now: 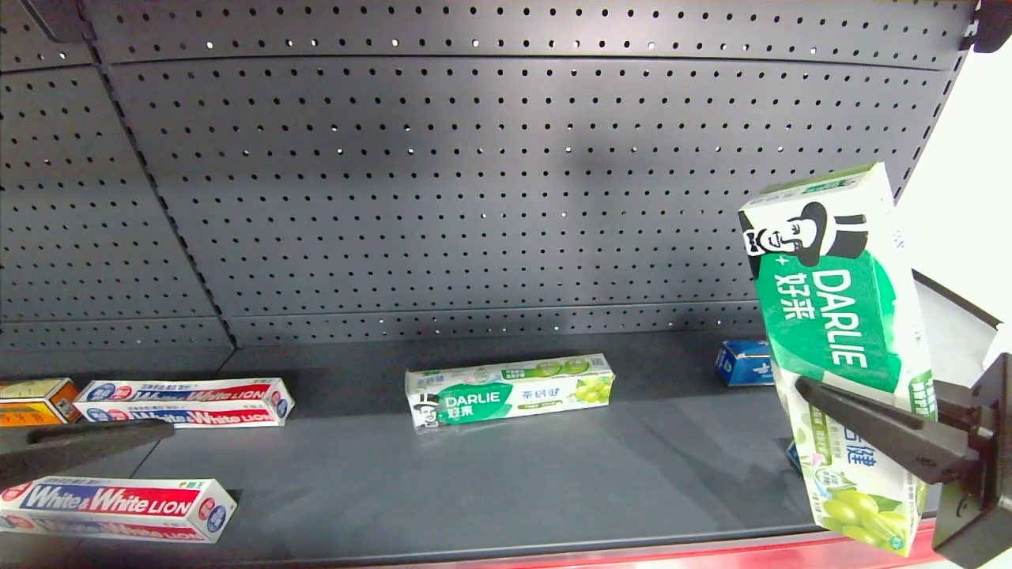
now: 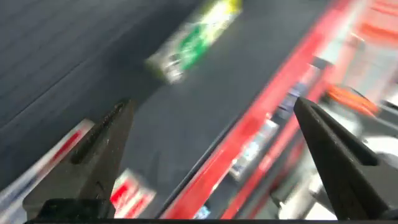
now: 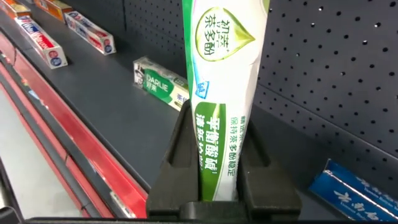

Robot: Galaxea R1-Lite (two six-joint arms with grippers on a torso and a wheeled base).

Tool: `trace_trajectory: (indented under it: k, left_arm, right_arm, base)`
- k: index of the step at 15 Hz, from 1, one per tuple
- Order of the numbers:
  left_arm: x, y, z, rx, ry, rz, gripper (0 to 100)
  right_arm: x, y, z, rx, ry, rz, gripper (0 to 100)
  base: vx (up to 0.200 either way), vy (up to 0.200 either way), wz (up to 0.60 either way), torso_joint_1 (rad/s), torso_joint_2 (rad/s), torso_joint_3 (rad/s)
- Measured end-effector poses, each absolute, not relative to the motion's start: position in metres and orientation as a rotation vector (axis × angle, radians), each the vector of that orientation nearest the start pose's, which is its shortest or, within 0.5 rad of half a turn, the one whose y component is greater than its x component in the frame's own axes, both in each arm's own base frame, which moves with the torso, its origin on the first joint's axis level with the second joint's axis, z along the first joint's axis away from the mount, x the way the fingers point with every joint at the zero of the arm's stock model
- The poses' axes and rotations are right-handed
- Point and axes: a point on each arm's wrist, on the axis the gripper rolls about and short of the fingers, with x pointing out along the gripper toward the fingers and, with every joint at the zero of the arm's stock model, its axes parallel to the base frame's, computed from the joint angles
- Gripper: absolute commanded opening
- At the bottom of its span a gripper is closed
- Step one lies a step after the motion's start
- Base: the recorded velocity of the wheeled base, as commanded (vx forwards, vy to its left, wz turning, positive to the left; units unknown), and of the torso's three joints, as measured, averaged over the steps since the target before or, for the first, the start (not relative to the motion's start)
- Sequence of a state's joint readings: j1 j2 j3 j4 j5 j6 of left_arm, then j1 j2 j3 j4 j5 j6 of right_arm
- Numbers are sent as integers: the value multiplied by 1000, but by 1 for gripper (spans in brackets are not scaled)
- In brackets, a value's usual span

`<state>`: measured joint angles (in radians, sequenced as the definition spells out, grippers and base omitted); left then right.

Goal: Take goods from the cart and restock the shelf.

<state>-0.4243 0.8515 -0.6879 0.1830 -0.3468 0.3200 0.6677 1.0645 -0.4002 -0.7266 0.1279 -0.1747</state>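
Toothpaste box, green/white, sits nearly upright in R hand, which is clenched on the box's lower part w/ fingers on both flat sides. The box is above the front-right of the shelf, its top leaning slightly toward the L hand. Just behind the R hand, near the pegboard back, a small blue box lies on the shelf. Further toward the L hand, a second green box lies flat mid-shelf. L hand is released, fingers wide apart w/ nothing btwn, low over the shelf. Below it at the front edge lies a red-and-white box; behind it, another red-white box next to an orange box. Red strip runs along the shelf front.
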Motion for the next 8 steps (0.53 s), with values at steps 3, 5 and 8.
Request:
trace_trajectory:
  k: [3, 5, 8]
  left_arm:
    - [107, -59, 240, 357, 293, -941, 100]
    - [132, -69, 237, 403, 313, -1008, 100]
    - [172, -83, 250, 421, 299, -1070, 100]
  right_arm:
    - [108, 92, 223, -144, -143, 826, 0]
    - [107, 93, 225, -142, -152, 860, 0]
    - [107, 93, 227, -140, -162, 875, 0]
  base:
    - [0, 0, 0, 0, 0, 0]
    - [0, 0, 0, 0, 0, 0]
    - [0, 0, 0, 0, 0, 0]
